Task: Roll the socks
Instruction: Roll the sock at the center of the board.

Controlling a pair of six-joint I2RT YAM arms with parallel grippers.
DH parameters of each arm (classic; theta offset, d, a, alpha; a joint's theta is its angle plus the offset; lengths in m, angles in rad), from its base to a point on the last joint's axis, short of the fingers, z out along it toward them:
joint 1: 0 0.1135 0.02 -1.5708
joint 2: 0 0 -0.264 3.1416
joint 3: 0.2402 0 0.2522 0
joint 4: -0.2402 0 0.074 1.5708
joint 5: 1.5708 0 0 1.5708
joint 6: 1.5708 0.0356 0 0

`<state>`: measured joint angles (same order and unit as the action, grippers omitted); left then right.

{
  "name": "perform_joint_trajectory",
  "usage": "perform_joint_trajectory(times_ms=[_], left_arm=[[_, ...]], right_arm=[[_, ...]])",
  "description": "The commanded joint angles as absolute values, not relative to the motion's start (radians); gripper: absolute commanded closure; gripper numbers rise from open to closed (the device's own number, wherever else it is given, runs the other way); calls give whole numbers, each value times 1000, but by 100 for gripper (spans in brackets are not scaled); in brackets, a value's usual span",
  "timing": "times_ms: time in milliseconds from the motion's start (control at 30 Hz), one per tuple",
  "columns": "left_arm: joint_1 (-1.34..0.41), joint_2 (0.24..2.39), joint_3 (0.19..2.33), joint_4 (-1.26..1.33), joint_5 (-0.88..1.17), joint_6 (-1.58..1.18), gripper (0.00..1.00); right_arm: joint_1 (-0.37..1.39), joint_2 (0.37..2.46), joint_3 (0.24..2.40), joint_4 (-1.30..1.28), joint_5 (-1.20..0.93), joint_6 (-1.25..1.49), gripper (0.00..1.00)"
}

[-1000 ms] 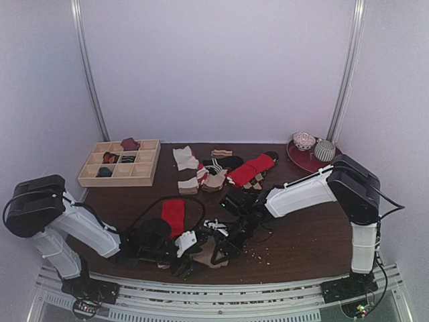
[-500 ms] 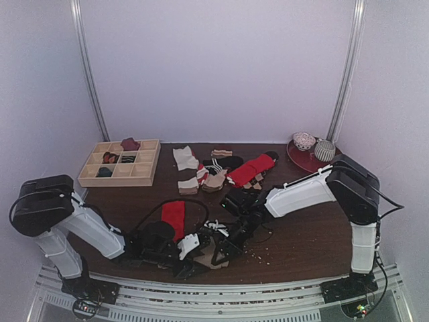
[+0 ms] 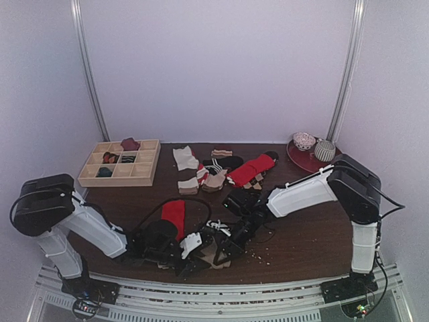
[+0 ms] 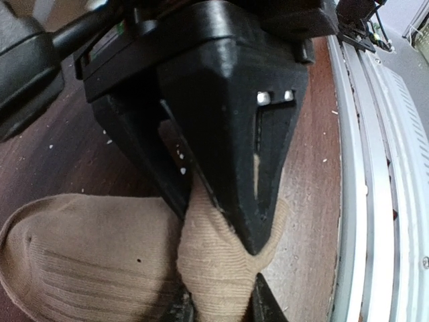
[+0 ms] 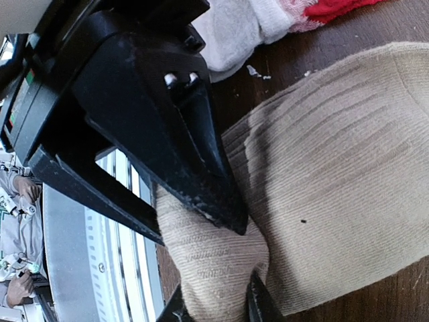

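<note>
Left claw (image 4: pixel 216 236) pinched closed on a fold of the tan sock (image 4: pixel 94 255), near table (image 3: pixel 301 241) edge, metal rail (image 4: pixel 375 201) just beside it. Right claw (image 5: pixel 198 228) also clamped on a bunched part of the same tan sock, coming in from the right. Both claws meet at the front centre; from the top camera the wrists and fingers cover most of the tan sock, only a bit shows. Red sock (image 3: pixel 174 216) lies flat just behind the left claw, its cream end (image 5: pixel 248 27) near the tan sock. Black cable (image 3: pixel 161 204) loops around the red sock. White crumbs (image 3: pixel 258 253) scattered near the right claw. Further back, mid table: loose pile of other socks (image 3: pixel 214 171). Far left: wooden compartment tray (image 3: pixel 114 181) with some rolled socks inside. Far right: red plate (image 3: pixel 301 162) carrying two small bowls.
</note>
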<state>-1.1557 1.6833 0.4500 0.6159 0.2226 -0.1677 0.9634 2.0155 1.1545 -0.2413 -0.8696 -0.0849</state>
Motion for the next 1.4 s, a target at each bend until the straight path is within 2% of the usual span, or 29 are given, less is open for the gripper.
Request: perform_joint_trajectory(times_ms=[0, 67, 167, 200, 267, 300, 533, 767, 967, 1067, 1367], left_arm=[[-1160, 1736, 454, 584, 205, -233, 100], [-1157, 1742, 446, 561, 198, -278, 100], [-1150, 1760, 435, 529, 209, -349, 100], [-1149, 1769, 431, 525, 213, -378, 100], [-1142, 1790, 421, 526, 218, -420, 100], [-1138, 1804, 417, 529, 225, -439, 100], [-1105, 1879, 389, 596, 303, -497, 100], [-1091, 1891, 393, 581, 326, -480, 100], [-1089, 1891, 386, 575, 327, -476, 100], [-1089, 1891, 384, 576, 327, -474, 100], [-1088, 1904, 387, 576, 336, -460, 100]], right_arm=[[981, 2047, 1074, -297, -658, -42, 76], [980, 1963, 1025, -165, -582, -10, 58], [982, 1778, 867, 94, -463, -5, 56], [989, 1712, 800, 198, -428, -20, 53], [1014, 1594, 670, 383, -361, -71, 40], [1032, 1548, 614, 460, -331, -112, 39], [1202, 1484, 448, 692, -109, -345, 38], [1227, 1543, 483, 671, -45, -413, 38], [1227, 1613, 531, 640, -68, -418, 40], [1228, 1599, 490, 701, -64, -398, 40], [1226, 1726, 576, 601, -120, -403, 40]])
